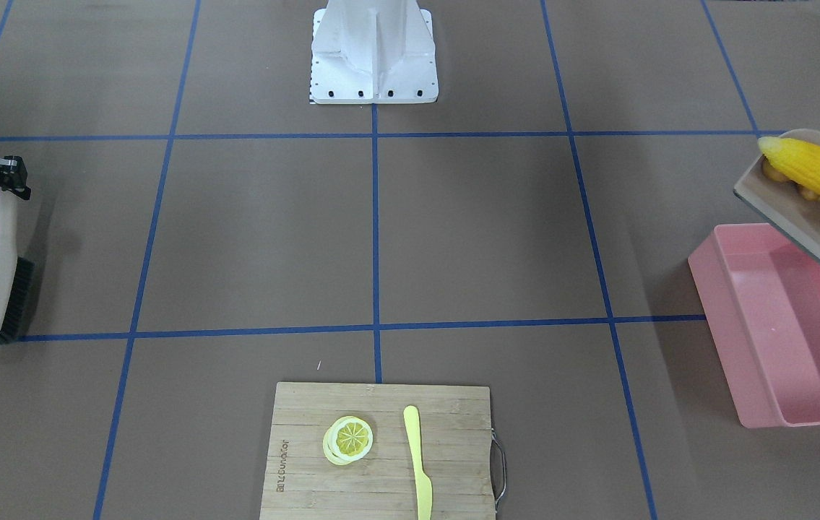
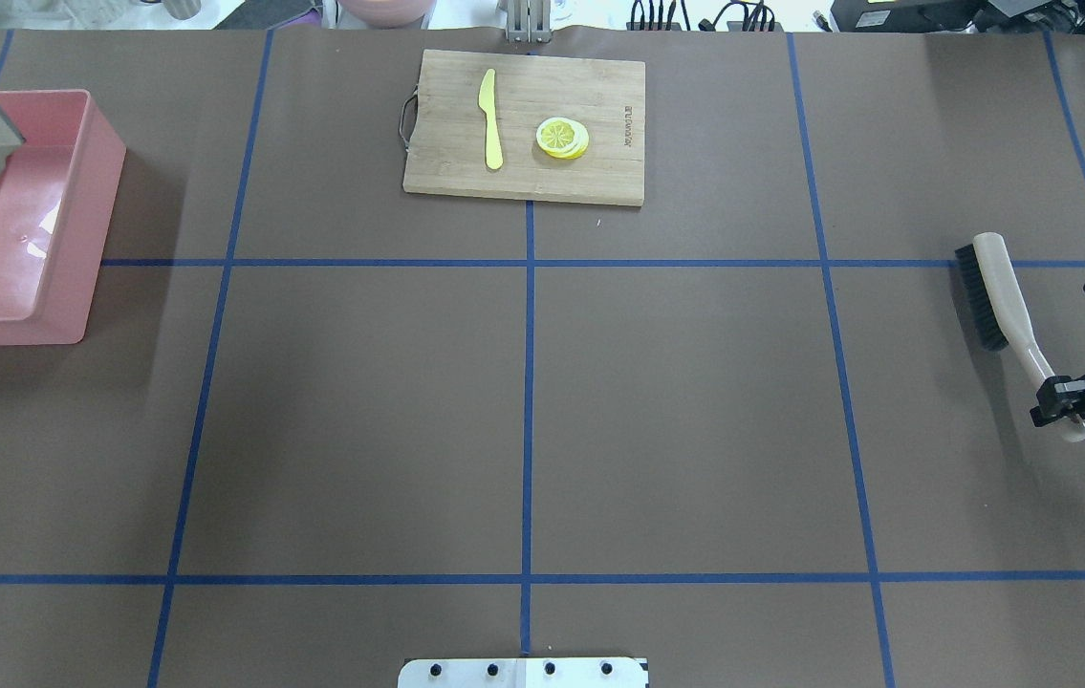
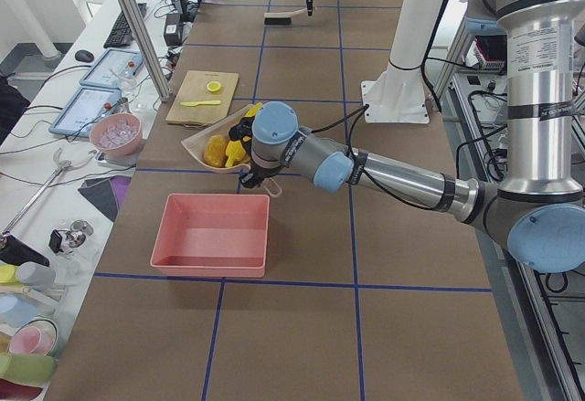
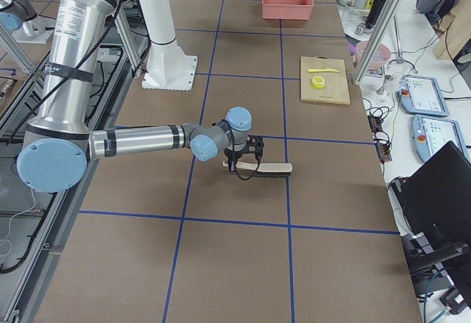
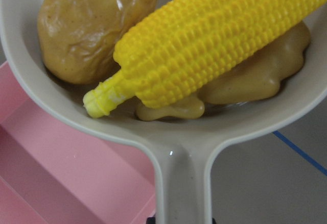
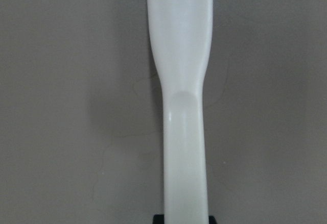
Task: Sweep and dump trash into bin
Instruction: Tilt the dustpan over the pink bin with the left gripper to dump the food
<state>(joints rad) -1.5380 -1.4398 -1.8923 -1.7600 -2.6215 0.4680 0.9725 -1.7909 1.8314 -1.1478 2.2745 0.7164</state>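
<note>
- The left claw (image 5: 181,220) is pinched on the handle of a beige dustpan (image 5: 184,152) and holds it up off the table (image 2: 676,411).
- The pan spreads out directly ahead of this claw, and all three pieces of trash lie in it.
- The yellow corn cob (image 5: 214,45) lies slantwise on top, its stalk end nearest the claw.
- The knobbly tan ginger root (image 5: 250,76) sits under the cob, touching it.
- The glossy brown potato (image 5: 92,25) sits at the far side of the pan from the claw, against the cob.
- The pink bin (image 1: 764,325) stands on the table below the left claw and the pan. The pan's edge overlaps the bin's rim in the overhead view, but I cannot tell whether it hangs squarely over the hollow.
- The right claw (image 2: 1061,401) is closed on the end of the pale handle of a brush (image 2: 996,287). The dark-bristled head points away from the claw, low at the table.
- A wooden cutting board (image 2: 446,143) lies well apart from both claws, across the table between them. It carries a lemon slice (image 2: 562,138) and a pale yellow knife (image 2: 490,119), which lie near each other without touching.
</note>
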